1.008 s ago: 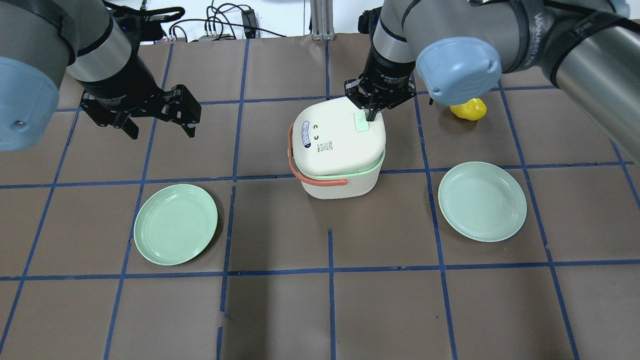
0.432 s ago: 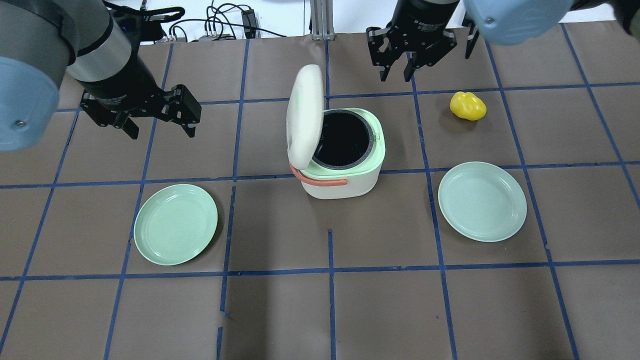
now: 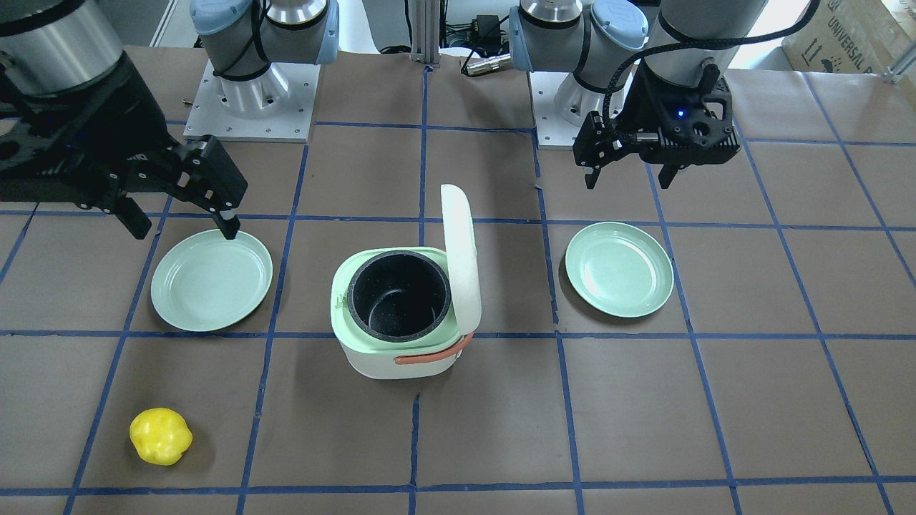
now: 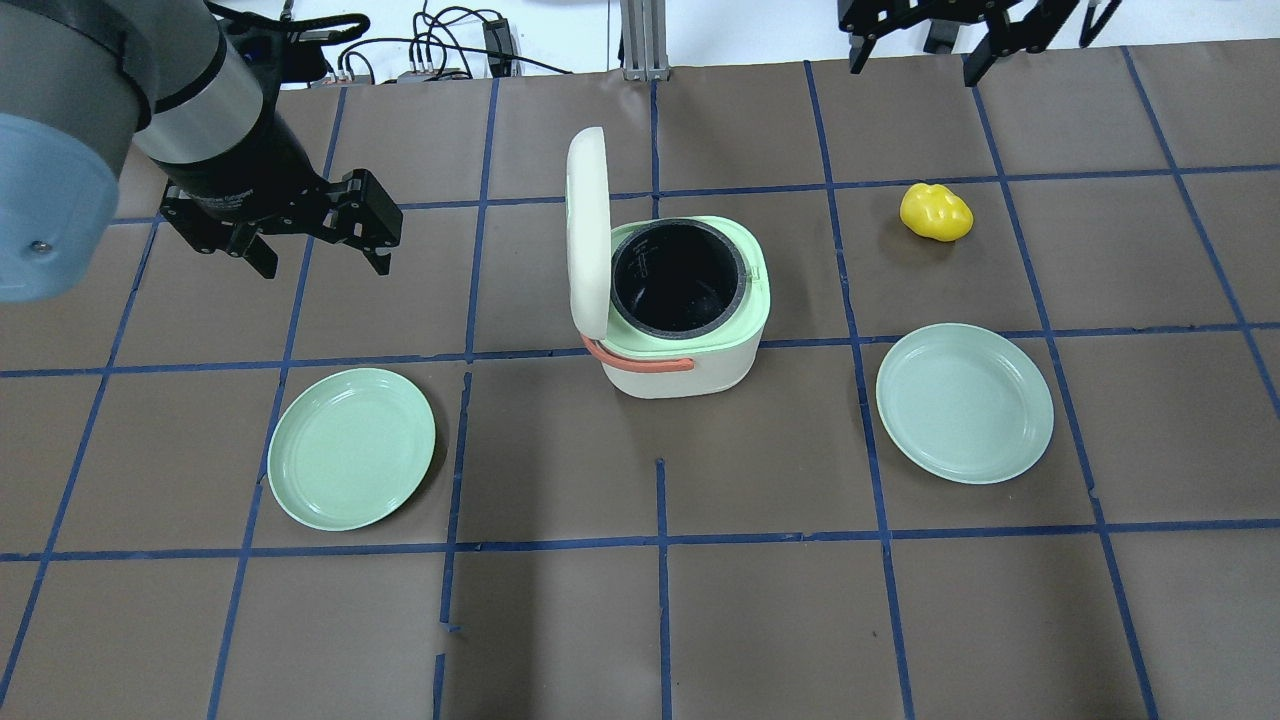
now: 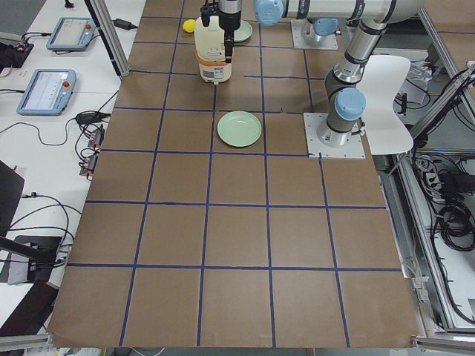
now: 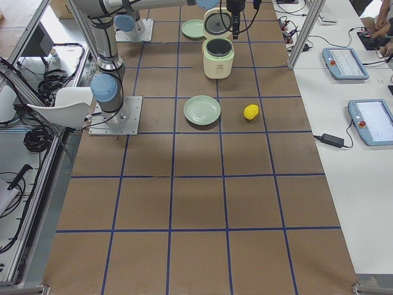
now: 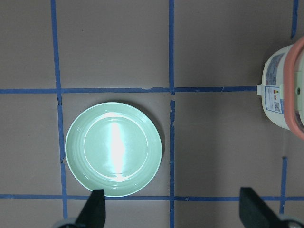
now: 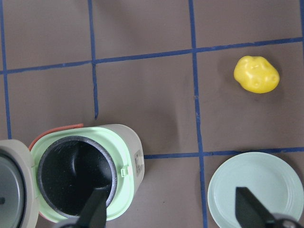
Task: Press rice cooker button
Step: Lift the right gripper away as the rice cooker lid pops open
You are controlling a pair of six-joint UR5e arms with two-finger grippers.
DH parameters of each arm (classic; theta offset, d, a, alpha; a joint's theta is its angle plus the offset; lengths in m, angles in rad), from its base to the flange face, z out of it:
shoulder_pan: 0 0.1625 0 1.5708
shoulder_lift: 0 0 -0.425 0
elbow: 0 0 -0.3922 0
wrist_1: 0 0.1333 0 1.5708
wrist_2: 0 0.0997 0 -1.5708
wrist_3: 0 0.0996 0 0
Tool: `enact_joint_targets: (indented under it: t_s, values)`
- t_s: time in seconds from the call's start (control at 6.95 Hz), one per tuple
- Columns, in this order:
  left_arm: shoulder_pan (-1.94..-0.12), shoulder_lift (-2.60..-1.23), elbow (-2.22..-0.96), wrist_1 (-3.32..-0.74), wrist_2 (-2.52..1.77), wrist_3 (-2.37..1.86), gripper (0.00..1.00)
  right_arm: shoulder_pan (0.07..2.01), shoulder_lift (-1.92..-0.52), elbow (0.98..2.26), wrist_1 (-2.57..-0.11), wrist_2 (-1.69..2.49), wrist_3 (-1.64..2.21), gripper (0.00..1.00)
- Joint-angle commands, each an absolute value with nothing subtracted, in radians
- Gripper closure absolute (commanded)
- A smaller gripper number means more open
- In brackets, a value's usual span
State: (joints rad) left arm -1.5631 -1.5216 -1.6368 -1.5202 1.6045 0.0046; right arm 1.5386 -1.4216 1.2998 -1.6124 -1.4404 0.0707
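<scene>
The white and mint rice cooker (image 4: 685, 375) stands at mid-table with its lid (image 4: 587, 230) swung upright on the left side and the black inner pot (image 4: 677, 280) exposed. It also shows in the front-facing view (image 3: 397, 361) and the right wrist view (image 8: 128, 142). The lid's button does not show. My right gripper (image 4: 913, 68) is open and empty, raised beyond the cooker to its right, over the table's far edge. My left gripper (image 4: 320, 250) is open and empty, well left of the cooker.
Two mint plates lie on the table, one front left (image 4: 350, 448) and one front right (image 4: 965, 402). A yellow lumpy object (image 4: 936, 212) lies right of the cooker. Cables run along the far edge.
My right gripper was pressing the closed lid's green button with its fingers together. The lid has sprung open, and the gripper has lifted away to the far right and opened. The left arm has not moved.
</scene>
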Motion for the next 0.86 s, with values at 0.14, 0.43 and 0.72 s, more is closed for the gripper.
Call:
enact_joint_targets:
  t_s: [0.14, 0.43, 0.72]
  values:
    - [-1.563, -1.522, -1.637, -1.520, 1.605, 0.005, 0.00, 1.509, -1.428, 1.337, -1.469, -1.469, 0.014, 0.00]
    - [-1.563, -1.522, -1.637, -1.520, 1.605, 0.005, 0.00, 1.509, -1.430, 1.391, -1.465, -1.447, 0.000, 0.00]
    - [-1.563, -1.522, -1.637, -1.520, 1.605, 0.005, 0.00, 1.509, -1.422, 1.410, -1.537, -1.453, 0.000, 0.00]
